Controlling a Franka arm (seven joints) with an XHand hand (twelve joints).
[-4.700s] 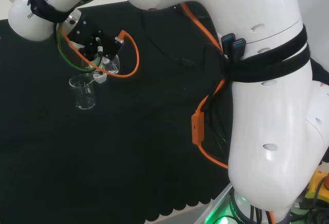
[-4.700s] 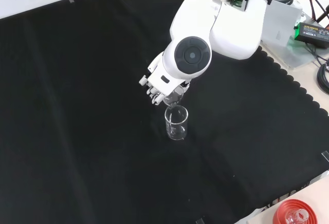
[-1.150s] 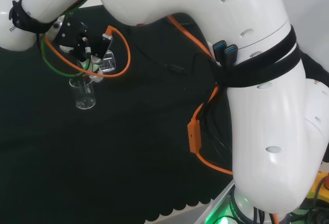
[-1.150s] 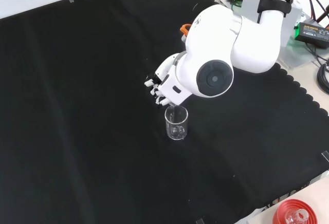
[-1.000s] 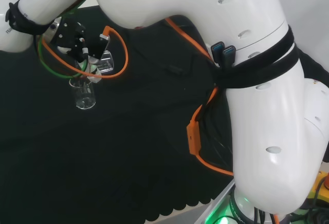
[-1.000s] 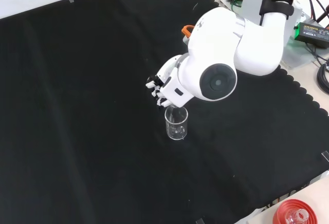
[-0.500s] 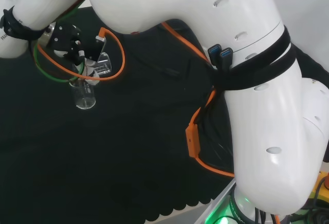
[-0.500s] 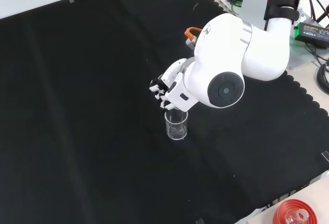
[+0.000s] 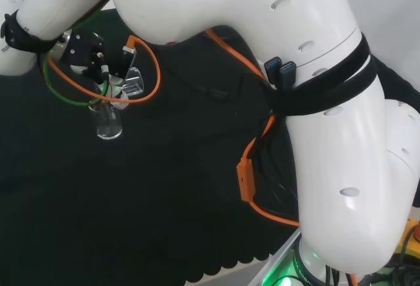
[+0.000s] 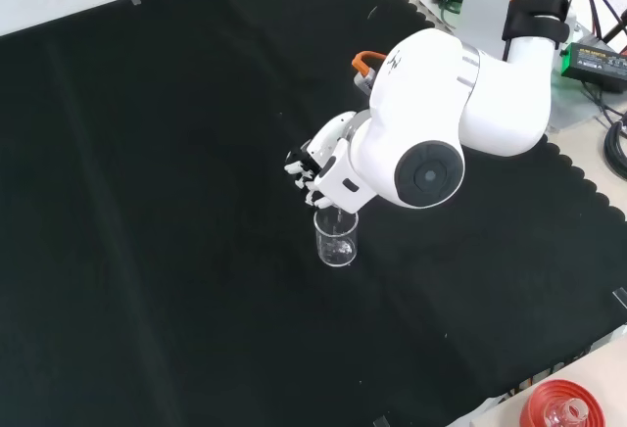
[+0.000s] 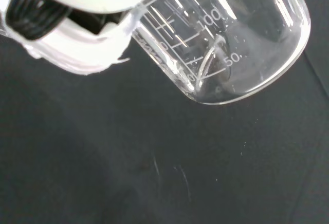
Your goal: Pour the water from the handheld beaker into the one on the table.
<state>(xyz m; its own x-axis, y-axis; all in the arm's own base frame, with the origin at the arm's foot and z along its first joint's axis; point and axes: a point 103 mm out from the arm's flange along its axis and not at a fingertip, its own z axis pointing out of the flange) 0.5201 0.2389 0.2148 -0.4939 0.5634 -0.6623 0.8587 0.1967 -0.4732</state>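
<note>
Now that the arm has swung further over than seconds ago, the hand [image 10: 315, 172], fingers curled round the tilted beaker [image 9: 133, 81], holds it just above the glass [image 10: 336, 238] standing on the tabletop [image 10: 147, 202], so pouring looks well underway.

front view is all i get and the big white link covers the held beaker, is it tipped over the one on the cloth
observer: yes. in the head view the handheld beaker is tilted, its mouth just above the rim of the table beaker.
operator: is the hand actually wrapped round it
observer: the wrist view shows a white finger lying against the beaker's marked wall, so the hand is holding it.
</note>
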